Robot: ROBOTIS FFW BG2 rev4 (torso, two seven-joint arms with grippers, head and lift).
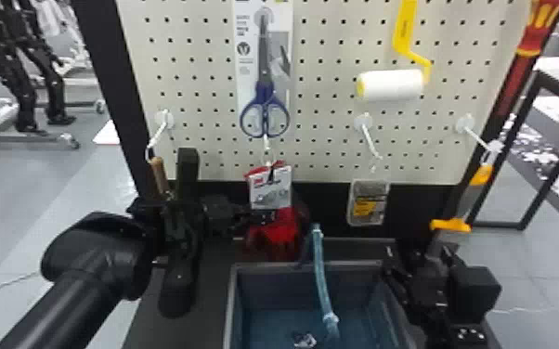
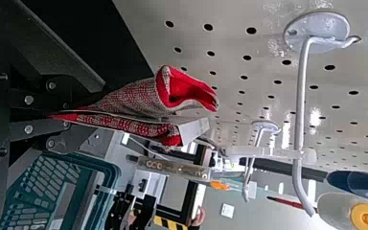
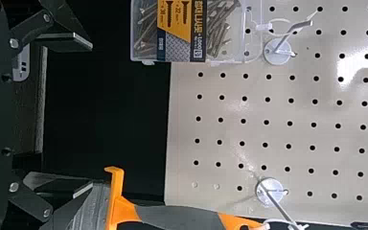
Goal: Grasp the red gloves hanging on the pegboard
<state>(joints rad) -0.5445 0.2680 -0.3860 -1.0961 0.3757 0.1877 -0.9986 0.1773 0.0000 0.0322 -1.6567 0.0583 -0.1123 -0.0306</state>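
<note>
Hanging soft and light, the red gloves [image 1: 279,234] invite a pinch on the bunched fabric. The left gripper [image 1: 228,217] alongside is clamped.

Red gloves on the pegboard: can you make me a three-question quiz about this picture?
1. True or false: the scissors hang above the red gloves.
2. The paint roller has a handle that is: A green, B yellow, C pink?
3. Which one holds the red gloves, the left gripper or the right gripper?
Key: 1 true; 2 B; 3 left gripper.
</note>
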